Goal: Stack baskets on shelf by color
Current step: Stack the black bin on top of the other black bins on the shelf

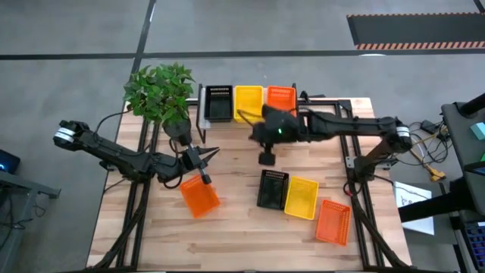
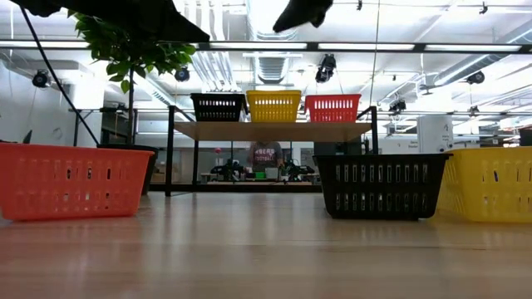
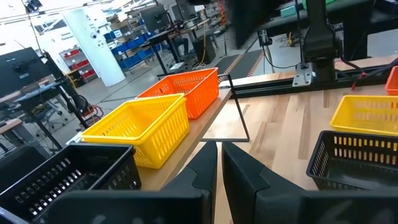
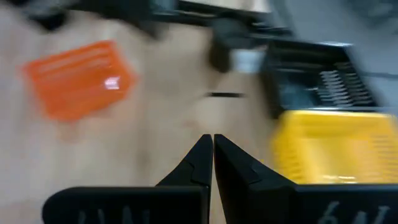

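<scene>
**Both pincers empty above the bench**

The right pincer (image 4: 212,146) was closed tight on nothing, hanging over bare bench (image 1: 242,174) just before the shelf (image 1: 227,121). The left pincer (image 3: 219,155) was nearly closed, also empty, with an orange basket (image 1: 200,196) just beside it. Beyond it on the shelf stood black (image 3: 68,177), yellow (image 3: 140,124) and orange (image 3: 186,90) baskets. The high view showed a further orange basket (image 1: 333,221) past the black (image 1: 272,189) and yellow (image 1: 301,197) ones.

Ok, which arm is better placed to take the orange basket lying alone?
Left. The left hand is close to that orange basket; the right hand is farther off, closer to the black basket.
</scene>
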Motion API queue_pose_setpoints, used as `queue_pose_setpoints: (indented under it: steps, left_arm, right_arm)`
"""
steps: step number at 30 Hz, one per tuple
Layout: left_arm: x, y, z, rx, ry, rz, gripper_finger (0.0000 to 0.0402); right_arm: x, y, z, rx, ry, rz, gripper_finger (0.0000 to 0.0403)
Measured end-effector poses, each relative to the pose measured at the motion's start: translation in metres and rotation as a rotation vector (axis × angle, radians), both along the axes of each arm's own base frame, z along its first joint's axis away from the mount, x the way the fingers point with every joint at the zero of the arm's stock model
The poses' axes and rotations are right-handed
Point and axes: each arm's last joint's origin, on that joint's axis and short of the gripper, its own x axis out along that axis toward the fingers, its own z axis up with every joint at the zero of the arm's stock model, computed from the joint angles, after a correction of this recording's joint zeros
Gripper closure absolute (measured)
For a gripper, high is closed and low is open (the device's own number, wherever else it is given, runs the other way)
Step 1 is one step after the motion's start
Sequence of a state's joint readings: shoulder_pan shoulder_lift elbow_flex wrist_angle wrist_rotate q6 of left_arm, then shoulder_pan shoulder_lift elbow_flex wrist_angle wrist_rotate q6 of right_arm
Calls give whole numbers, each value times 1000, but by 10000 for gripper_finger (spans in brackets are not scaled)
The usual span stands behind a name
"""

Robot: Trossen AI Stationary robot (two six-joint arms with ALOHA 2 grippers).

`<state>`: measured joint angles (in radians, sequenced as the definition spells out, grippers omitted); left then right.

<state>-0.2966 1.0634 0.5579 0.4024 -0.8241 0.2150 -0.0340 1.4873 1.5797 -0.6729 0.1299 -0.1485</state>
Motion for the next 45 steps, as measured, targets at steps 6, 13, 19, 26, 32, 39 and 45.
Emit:
queue_pose_setpoints:
  steps: [6,13,19,26,32,39,45]
  left_arm:
    - [0,0,0,-1,0,-7,394]
    - [0,0,0,-2,-1,-8,394]
    - [0,0,0,-3,0,-9,394]
    - [2,-1,-3,1,14,-12,394]
    - [4,-2,-6,7,29,-11,394]
    - [4,-2,-6,7,28,-11,394]
    - [4,-2,-6,7,29,-11,394]
  right_arm:
    - [-8,52,-17,64,89,101,394]
    - [-20,104,-55,121,200,165,394]
    - [-35,127,-86,215,292,93,394]
    - [-50,146,-107,298,356,8,357]
    - [-60,164,-109,253,326,-10,286]
    - [-66,179,-113,218,281,16,224]
    - [-68,180,-129,219,250,18,216]
